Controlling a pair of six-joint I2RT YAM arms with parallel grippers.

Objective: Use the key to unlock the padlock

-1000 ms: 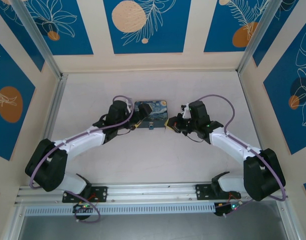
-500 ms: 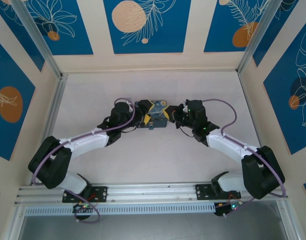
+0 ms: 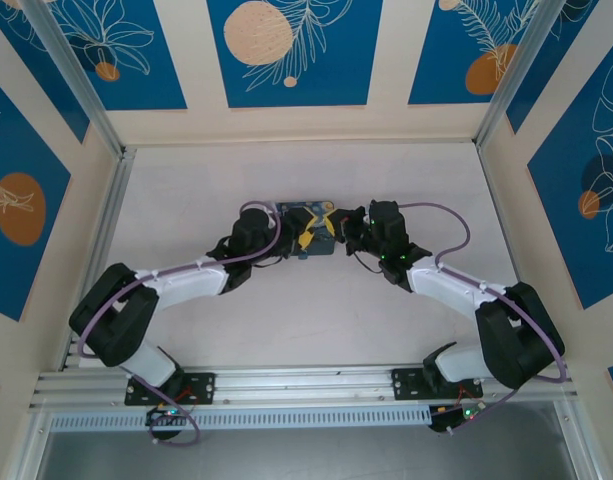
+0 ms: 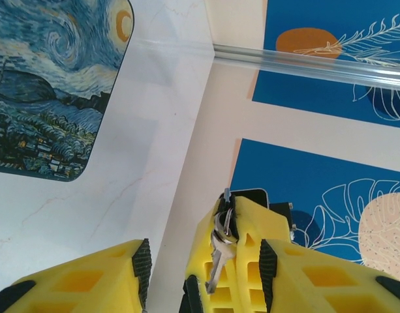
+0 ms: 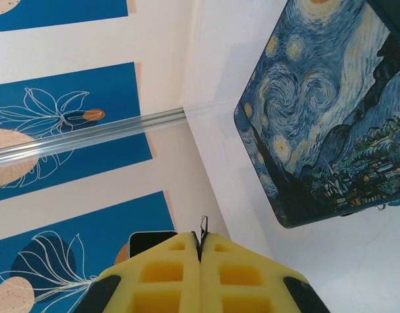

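At right gripper tips, slim, seemingly ringed metal key

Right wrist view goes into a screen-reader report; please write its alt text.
The yellow fingers of the right gripper are shut on a thin dark sliver, apparently the key, poking out between their tips. Beyond, upper right, a starry-night painted box lies on the white table; blue leaf-patterned wall panels stand at left.
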